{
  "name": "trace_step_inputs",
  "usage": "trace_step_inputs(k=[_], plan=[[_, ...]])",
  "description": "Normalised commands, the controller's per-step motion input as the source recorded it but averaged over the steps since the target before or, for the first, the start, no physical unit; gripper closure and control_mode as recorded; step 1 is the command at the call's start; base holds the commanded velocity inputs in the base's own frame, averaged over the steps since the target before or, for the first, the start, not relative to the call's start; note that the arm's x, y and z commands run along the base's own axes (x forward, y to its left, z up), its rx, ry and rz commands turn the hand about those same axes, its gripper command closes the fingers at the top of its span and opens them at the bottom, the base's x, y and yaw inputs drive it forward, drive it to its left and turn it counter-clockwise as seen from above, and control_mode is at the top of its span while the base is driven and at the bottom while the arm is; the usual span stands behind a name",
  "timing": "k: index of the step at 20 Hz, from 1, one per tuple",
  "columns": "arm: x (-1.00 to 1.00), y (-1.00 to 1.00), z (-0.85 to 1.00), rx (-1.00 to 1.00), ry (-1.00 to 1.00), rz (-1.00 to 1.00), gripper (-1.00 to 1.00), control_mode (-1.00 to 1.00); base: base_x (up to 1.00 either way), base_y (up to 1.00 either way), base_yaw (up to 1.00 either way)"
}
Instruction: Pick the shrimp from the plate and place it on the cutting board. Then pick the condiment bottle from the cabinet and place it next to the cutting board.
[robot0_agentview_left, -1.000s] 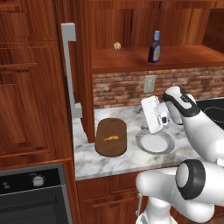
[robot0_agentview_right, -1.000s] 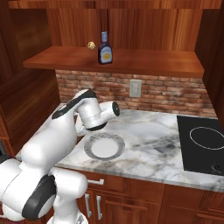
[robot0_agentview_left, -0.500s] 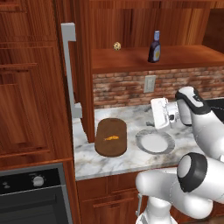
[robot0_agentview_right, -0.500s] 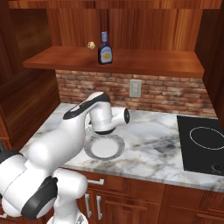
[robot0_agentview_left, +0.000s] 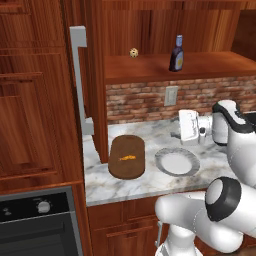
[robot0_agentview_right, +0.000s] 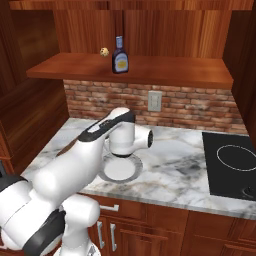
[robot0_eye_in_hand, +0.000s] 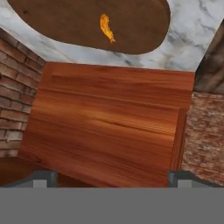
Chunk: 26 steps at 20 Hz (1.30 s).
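One shrimp is lying on the cutting board, near its middle; in the hand view the same shrimp is showing as an orange curl on the board. The board is resting flat on the marble bench, just beside the plate, which is sitting to the board's right with its white centre bare. In the right base view the plate is partly covered by the arm.

The gripper is hanging above the bench, behind and above the plate, pointing sideways toward the board. Its finger tips are standing wide apart at the bottom of the hand view, with nothing between them.

The condiment bottle is standing upright on the cabinet shelf, well above the board and off to its right. A small beige ball is sitting on the same shelf, to the bottle's left. From the right base view, the bottle and ball are close together.
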Motion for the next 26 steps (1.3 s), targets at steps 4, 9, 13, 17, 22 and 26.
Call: trace_step_inputs(k=[4, 9, 13, 17, 22, 26], plan=[[-0.08, -0.03, 0.27, 0.17, 0.0, -0.02, -1.0, -1.0, 0.0, 0.0, 0.0], [-0.06, -0.07, 0.24, 0.13, 0.0, -0.02, -1.0, -1.0, 0.0, 0.0, 0.0], [-0.06, -0.07, 0.24, 0.08, 0.0, -0.01, -1.0, -1.0, 0.0, 0.0, 0.0], [-0.05, -0.07, 0.2, 0.0, -0.01, -0.01, -1.0, -1.0, 0.0, 0.0, 0.0], [0.0, -0.06, 0.16, 0.0, 0.0, 0.0, -1.0, -1.0, 0.0, 0.0, 0.0], [-0.04, -0.03, 0.18, 0.0, 0.0, 0.0, -1.0, -1.0, 0.0, 0.0, 0.0]])
